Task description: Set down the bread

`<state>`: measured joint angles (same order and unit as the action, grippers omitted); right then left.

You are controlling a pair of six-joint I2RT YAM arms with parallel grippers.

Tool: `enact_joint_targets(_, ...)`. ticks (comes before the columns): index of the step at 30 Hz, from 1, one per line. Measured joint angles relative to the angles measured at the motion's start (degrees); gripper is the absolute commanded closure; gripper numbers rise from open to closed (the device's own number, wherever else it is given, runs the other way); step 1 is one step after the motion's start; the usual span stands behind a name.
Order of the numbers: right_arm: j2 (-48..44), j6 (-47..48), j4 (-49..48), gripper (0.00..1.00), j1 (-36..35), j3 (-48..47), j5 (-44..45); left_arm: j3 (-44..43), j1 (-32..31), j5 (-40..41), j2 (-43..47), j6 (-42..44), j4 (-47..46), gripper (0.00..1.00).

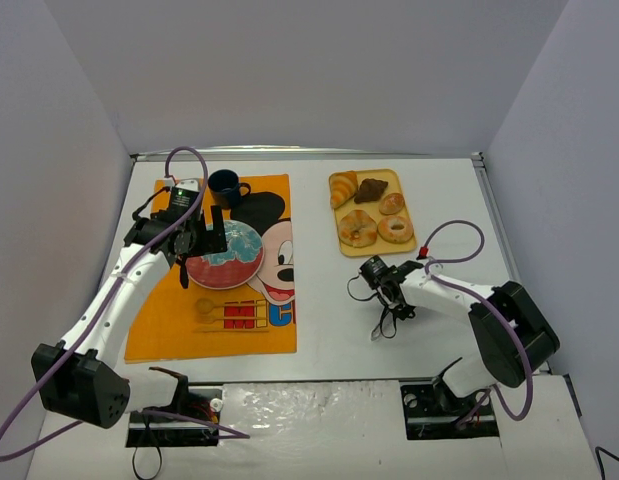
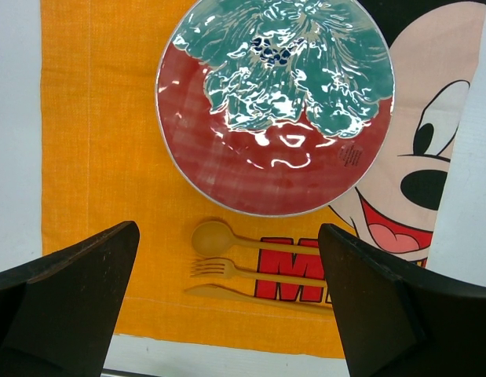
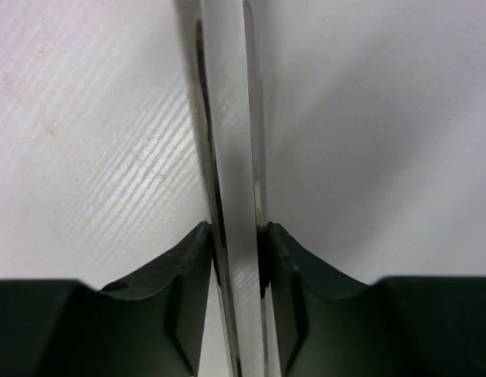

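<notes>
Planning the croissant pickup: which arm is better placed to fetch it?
Right. The right gripper, shut on tongs, sits just on the near side of the tray holding the croissant. The left gripper hovers open over the plate, farther from the tray.

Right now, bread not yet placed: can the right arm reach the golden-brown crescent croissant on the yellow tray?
Likely yes: the croissant lies uncovered at the tray's far-left corner, nothing above it; the right gripper holds metal tongs.

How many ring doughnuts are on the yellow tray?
3: small doughnut at the tray's right edge, left doughnut and right doughnut along its near end. None seems hidden.
</notes>
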<state>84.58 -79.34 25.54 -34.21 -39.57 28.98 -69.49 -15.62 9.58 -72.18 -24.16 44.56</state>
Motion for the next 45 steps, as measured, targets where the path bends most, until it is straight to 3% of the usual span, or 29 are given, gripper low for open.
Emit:
enact_joint_targets(5, -2.2, 0.3, 0.0, 0.94, -0.4, 1.9, 0.1, 0.6, 0.0, 0.5, 0.0, 0.0, -0.1, 0.03)
enact_joint_targets(13, -5.4, 2.5, 2.9, 1.0, -2.5, 1.4, 0.3, 1.2, 0.0, 0.8, 0.0, 0.0, -0.1, 0.03)
enact_joint_targets(18, -8.4, 7.0, 6.8, 1.0, -3.0, -5.3, 2.1, 1.2, 0.0, 1.1, 0.0, 0.0, -0.1, 0.03)
enact_joint_targets(23, -9.2, 13.6, 8.6, 0.96, -3.0, -15.3, 4.6, 1.2, 0.0, 1.5, 0.0, -0.1, -0.1, 0.03)
enact_joint_targets(27, -9.2, 18.4, 9.2, 0.77, -3.0, -20.5, 6.0, 1.2, 0.0, 2.0, 0.0, -0.1, 0.0, 0.03)
enact_joint_targets(34, -9.0, 24.0, 10.4, 0.58, -3.0, -23.4, 6.6, 1.2, 0.0, 2.5, 0.0, -0.1, 0.2, 0.03)
enact_joint_targets(45, -8.9, 27.3, 11.5, 0.54, -3.0, -23.9, 7.1, 1.2, 0.0, 2.5, 0.0, -0.4, 0.2, 0.03)
